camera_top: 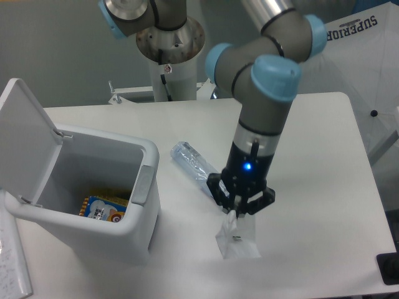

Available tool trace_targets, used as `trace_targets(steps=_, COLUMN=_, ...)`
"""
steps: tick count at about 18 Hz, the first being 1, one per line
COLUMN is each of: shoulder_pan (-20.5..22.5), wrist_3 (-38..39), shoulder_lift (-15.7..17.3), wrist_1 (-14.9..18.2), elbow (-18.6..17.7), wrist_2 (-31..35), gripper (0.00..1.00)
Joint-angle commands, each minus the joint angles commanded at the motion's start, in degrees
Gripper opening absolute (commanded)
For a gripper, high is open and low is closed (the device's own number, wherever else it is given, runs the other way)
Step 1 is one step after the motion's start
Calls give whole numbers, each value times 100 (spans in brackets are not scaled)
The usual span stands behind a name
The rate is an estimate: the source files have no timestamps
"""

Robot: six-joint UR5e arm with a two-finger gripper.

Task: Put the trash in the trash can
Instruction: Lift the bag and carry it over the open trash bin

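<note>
Pinching the top edge of the wrapper (237,239), the hand (239,209) has its two fingers clenched on the film, and the wrapper hangs below them, near-right of the trash can (93,199). Can't tell if its lower edge touches the surface (312,162) or hangs clear.

Wrapper: clear thin film with white bits and black print. Judged very light, floppy, crinkly and a bit slippery; it will swing and could slide out of a shallow pinch. Best hold is a bunched edge or corner, as now.

Bottle (194,166): clear bluish plastic, lying on its side on the surface between the trash can and the arm, its right end hidden behind the hand. Judged light, springy, smooth and prone to rolling. Take it across the middle of the body, fingers square to its long axis.

Trash can: white, on the left near side, lid (22,140) standing open at its far-left. A blue-and-yellow packet (103,207) already lies inside.

Surface: white, matte, flat, low contrast against the clear items. A white sheet edge (12,268) sits at the near-left corner. Room: grey wall behind, arm base pedestal (169,62) at the far edge, a white fabric thing printed SUPERIOR (349,56) at far right.
</note>
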State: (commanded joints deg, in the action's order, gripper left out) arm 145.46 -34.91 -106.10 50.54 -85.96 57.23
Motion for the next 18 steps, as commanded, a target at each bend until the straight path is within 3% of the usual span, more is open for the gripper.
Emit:
trace_targets(steps=4, shoulder_pan=-35, wrist_3=581, shoulder_lift=440, wrist_1=9, elbow=0, wrist_2=-668, gripper=0)
trace_targets(steps=9, shoulder_pan=-219, wrist_3=1003, shoulder_lift=748, wrist_1=9, elbow=-52, wrist_2=-1214, gripper=0)
trace_targets(steps=15, shoulder_pan=-808, wrist_3=1259, shoulder_lift=994, wrist_1=0, elbow=-307, wrist_2=-1364, gripper=6)
trace_targets(steps=18, shoulder_pan=-896, wrist_3=1311, shoulder_lift=1126, wrist_1=0, elbow=-456, wrist_2=-1364, gripper=16)
